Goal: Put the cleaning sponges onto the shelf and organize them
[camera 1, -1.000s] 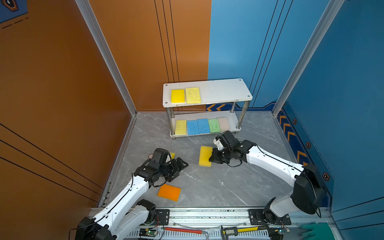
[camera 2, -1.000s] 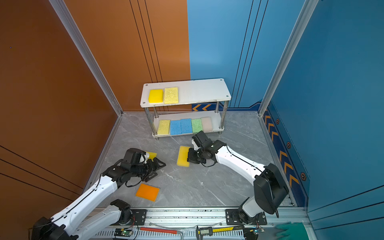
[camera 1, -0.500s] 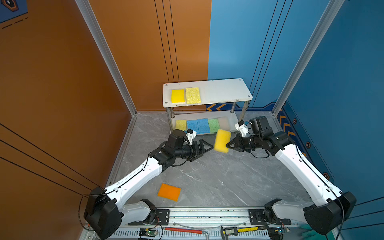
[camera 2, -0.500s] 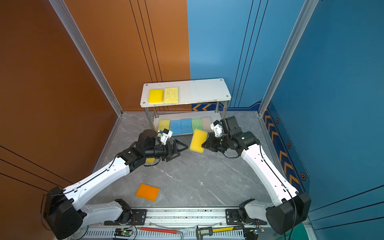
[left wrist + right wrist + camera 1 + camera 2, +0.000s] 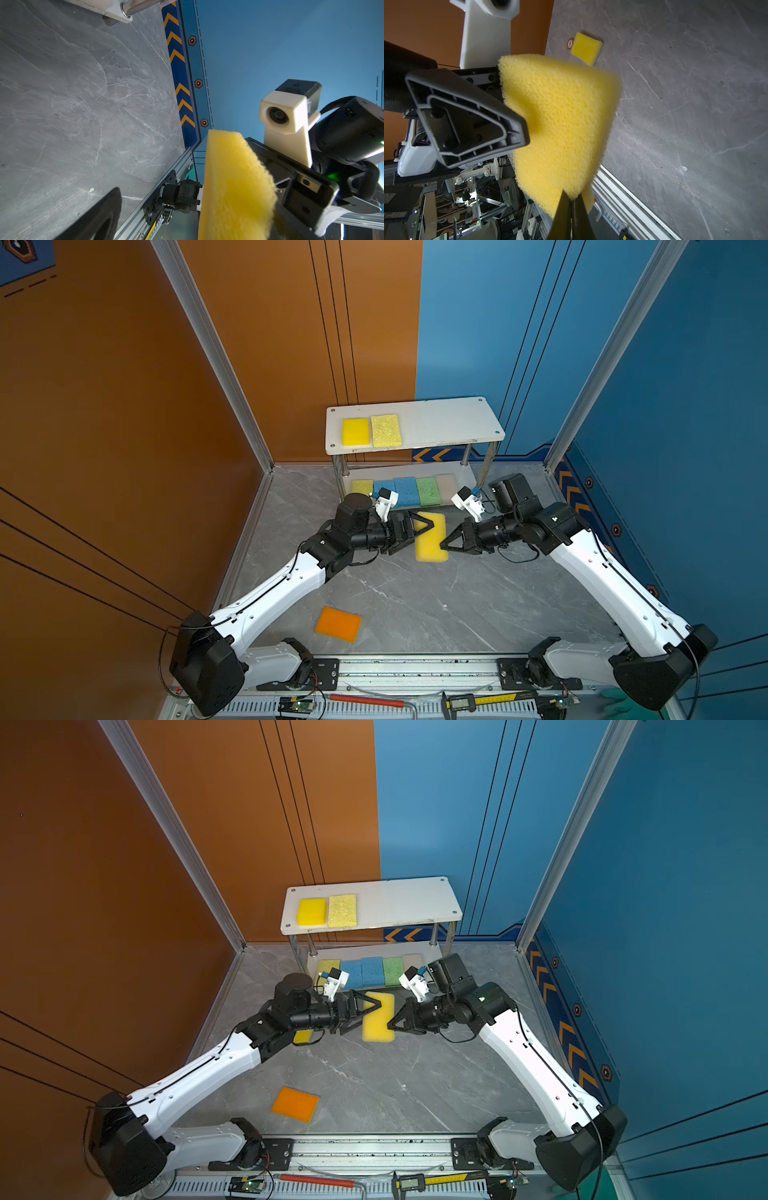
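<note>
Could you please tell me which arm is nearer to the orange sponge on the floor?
Left. The left arm passes close beside the orange sponge; the right arm lies well across the floor from it.

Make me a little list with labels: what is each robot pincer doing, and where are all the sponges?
Right pincer: shut on the big yellow sponge, held off the floor
Left pincer: open, either side of that sponge's other edge
Shelf: two sponges on top, five below
Floor: orange sponge and small yellow sponge

"5" on round floor marker (image 5: 570,43)
</note>
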Robot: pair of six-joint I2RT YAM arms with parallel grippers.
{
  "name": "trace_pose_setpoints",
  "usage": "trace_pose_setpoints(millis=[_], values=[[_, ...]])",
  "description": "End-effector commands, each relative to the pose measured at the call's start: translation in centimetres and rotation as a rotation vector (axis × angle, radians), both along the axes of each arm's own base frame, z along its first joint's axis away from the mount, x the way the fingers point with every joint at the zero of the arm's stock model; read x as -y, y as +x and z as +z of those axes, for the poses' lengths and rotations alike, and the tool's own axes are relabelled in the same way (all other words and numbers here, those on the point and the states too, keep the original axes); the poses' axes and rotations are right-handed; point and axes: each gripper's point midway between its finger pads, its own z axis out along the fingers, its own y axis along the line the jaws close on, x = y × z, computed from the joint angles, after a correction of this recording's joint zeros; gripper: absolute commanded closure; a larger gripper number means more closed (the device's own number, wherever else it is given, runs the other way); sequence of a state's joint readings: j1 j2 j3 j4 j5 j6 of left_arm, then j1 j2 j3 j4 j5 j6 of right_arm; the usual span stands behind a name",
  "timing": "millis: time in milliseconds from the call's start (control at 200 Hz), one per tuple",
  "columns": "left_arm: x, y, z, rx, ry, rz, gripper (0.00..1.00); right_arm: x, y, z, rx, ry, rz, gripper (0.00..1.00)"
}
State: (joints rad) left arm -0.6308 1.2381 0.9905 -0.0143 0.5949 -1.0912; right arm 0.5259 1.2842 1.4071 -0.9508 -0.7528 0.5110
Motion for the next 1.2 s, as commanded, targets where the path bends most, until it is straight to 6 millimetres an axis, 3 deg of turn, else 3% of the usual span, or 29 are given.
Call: trace_pose_setpoints(millis=[0, 40, 205, 400, 556, 701, 831, 1031, 1196], values=[[-0.1, 0.1, 1.0, 0.023, -0.023, 0.021, 0.12, 0.2, -0.8, -0.4, 0.003, -0.039, 0.044, 1.00], [-0.1, 0.2, 0.9, 0.020, -0.024, 0.027, 0.21, 0.3, -0.8, -0.6, 0.003, -0.050, 0.040, 1.00], [-0.1, 0.0, 0.8, 0.009, -0.028, 0.029, 0.41, 0.6, -0.7, -0.8, 0.017, -0.071, 0.029, 1.00], [0.0, -0.3, 0.7, 0.006, -0.027, 0.021, 0.48, 0.2, -1.2, -1.0, 0.022, -0.088, 0.039, 1.00], [-0.2, -0.6, 0.2, -0.002, -0.024, 0.022, 0.68, 0.1, -1.4, -1.2, 0.033, -0.110, 0.035, 1.00], [-0.6, -1.0, 0.1, 0.001, -0.027, 0.028, 0.78, 0.2, -1.3, -1.1, 0.039, -0.116, 0.023, 1.00], [-0.8, -1.0, 0.1, 0.004, -0.028, 0.036, 0.80, 0.3, -1.2, -1.0, 0.039, -0.116, 0.015, 0.99], [-1.2, -0.9, 0.7, 0.020, -0.034, 0.063, 0.81, 0.7, -0.8, -0.4, 0.052, -0.114, -0.019, 0.88], [-1.7, -0.3, 1.6, 0.030, -0.062, 0.113, 0.82, 1.5, 0.2, 1.2, 0.073, -0.084, -0.074, 0.58]])
